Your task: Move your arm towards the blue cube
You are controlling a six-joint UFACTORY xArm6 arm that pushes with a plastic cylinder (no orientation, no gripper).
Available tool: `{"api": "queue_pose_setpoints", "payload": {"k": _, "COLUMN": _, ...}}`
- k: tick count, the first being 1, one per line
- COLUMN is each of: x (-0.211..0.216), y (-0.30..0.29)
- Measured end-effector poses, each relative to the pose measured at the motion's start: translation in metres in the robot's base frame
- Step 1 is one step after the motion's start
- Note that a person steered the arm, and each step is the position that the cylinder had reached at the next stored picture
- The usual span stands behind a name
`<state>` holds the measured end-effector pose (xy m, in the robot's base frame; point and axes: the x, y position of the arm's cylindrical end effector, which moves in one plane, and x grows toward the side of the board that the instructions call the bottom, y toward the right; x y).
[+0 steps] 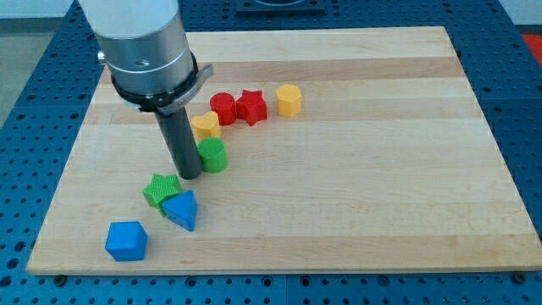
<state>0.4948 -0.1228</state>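
The blue cube (pixel 126 241) sits near the board's bottom left corner. My tip (pixel 189 175) rests on the board just left of the green cylinder (pixel 212 156) and just above the green star (pixel 161 188). The tip is above and to the right of the blue cube, with the green star and the blue triangular block (pixel 181 209) lying between them.
A yellow block (pixel 205 126) sits right of the rod. A red cylinder (pixel 223 108), a red star (pixel 251 107) and a yellow hexagonal block (pixel 289 100) form a row further up. The wooden board (pixel 356 186) lies on a blue perforated table.
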Motion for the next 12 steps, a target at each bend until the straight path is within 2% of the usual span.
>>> {"api": "queue_pose_setpoints", "payload": {"k": 3, "x": 0.000, "y": 0.008}}
{"api": "queue_pose_setpoints", "payload": {"k": 4, "x": -0.001, "y": -0.007}}
{"api": "queue_pose_setpoints", "payload": {"k": 6, "x": -0.037, "y": -0.037}}
{"api": "queue_pose_setpoints", "payload": {"k": 7, "x": -0.037, "y": -0.050}}
{"api": "queue_pose_setpoints", "payload": {"k": 10, "x": 0.016, "y": -0.138}}
{"api": "queue_pose_setpoints", "payload": {"k": 11, "x": 0.061, "y": -0.141}}
{"api": "queue_pose_setpoints", "payload": {"k": 12, "x": 0.076, "y": -0.141}}
